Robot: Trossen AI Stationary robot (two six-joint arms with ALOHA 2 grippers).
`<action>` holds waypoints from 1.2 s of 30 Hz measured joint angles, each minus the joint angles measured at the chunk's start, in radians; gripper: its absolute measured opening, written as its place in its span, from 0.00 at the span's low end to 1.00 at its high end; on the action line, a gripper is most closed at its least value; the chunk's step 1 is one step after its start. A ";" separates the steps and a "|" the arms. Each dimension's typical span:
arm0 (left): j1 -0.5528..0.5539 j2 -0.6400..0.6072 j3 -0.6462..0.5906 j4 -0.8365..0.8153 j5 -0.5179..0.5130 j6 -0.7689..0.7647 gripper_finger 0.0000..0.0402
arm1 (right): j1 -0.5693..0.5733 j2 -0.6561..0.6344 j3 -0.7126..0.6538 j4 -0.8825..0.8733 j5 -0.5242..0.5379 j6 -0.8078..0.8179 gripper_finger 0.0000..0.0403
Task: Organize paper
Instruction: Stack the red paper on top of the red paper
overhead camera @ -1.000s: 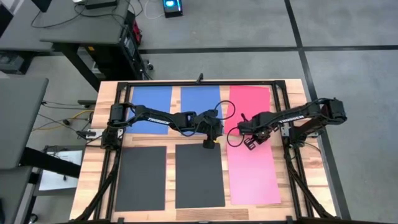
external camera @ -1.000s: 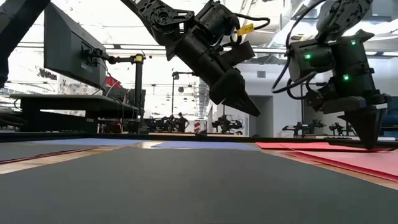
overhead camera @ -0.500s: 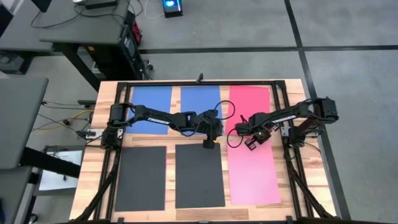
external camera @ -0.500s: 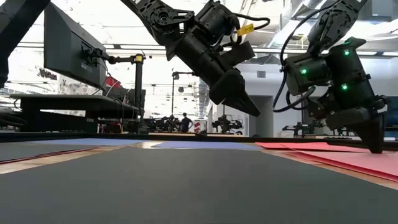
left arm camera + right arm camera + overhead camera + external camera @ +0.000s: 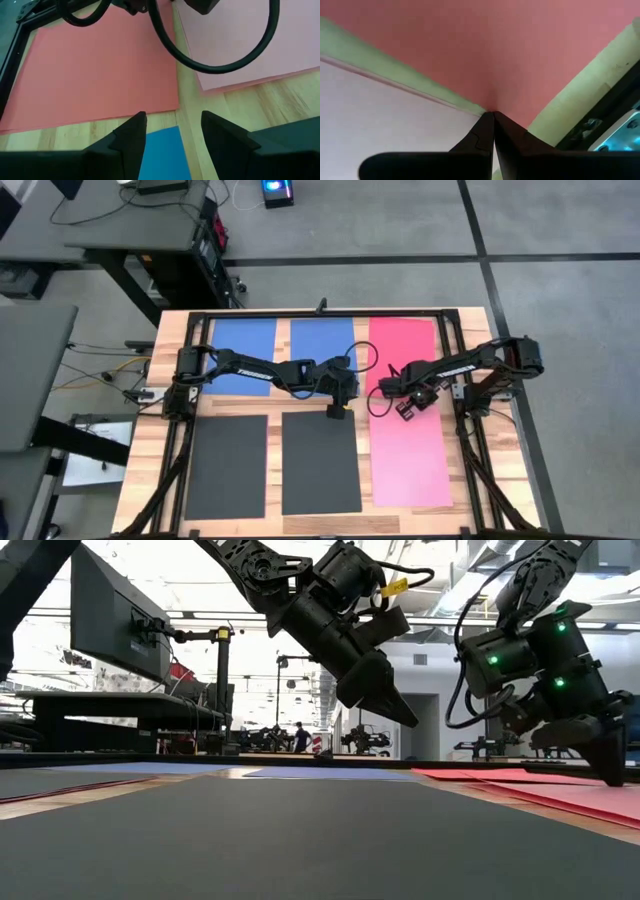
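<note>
From above, six sheets are lying in two rows on the wooden desk (image 5: 470, 490): two blue sheets (image 5: 245, 350) far left and far centre, a red sheet (image 5: 402, 345) far right, two dark grey sheets (image 5: 228, 465) near left and near centre, and a pink sheet (image 5: 410, 465) near right. Every sheet is lying flat with its long axis running near to far.

The high view is hiding the fingers. The left wrist view is showing the left pincer (image 5: 172, 131) released, its two fingers apart with nothing between them, hovering over bare wood where the corners of a blue, the red and the pink sheet come close. The low view adds that this pincer (image 5: 385, 700) is hanging clear above the desk, pointing down and to the right.

The right wrist view is showing the right pincer (image 5: 493, 131) clenched tight on nothing, its tip sitting at the strip of wood between the red sheet and the pink sheet (image 5: 380, 110). In the low view it (image 5: 610, 765) is pointing down onto the sheets at the right.

Compared with a second ago, the right pincer (image 5: 405, 408) is sitting slightly farther right, and the pink sheet's far edge is lying a little nearer; the left arm is staying put.
</note>
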State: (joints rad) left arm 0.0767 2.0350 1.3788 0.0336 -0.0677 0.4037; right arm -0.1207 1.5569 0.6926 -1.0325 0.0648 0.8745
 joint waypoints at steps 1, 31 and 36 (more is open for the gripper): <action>0.000 0.000 0.000 0.000 0.000 0.000 0.43 | 0.000 0.000 0.005 0.000 0.011 0.000 0.00; 0.009 -0.004 0.000 -0.024 -0.001 -0.042 0.43 | -0.026 -0.125 0.080 -0.060 0.103 -0.076 0.00; 0.009 -0.035 0.001 -0.016 0.000 -0.043 0.43 | -0.128 -0.195 0.072 -0.121 0.222 -0.041 0.00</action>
State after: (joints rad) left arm 0.0856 2.0002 1.3794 0.0177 -0.0677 0.3611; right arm -0.2490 1.3616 0.7641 -1.1533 0.2867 0.8338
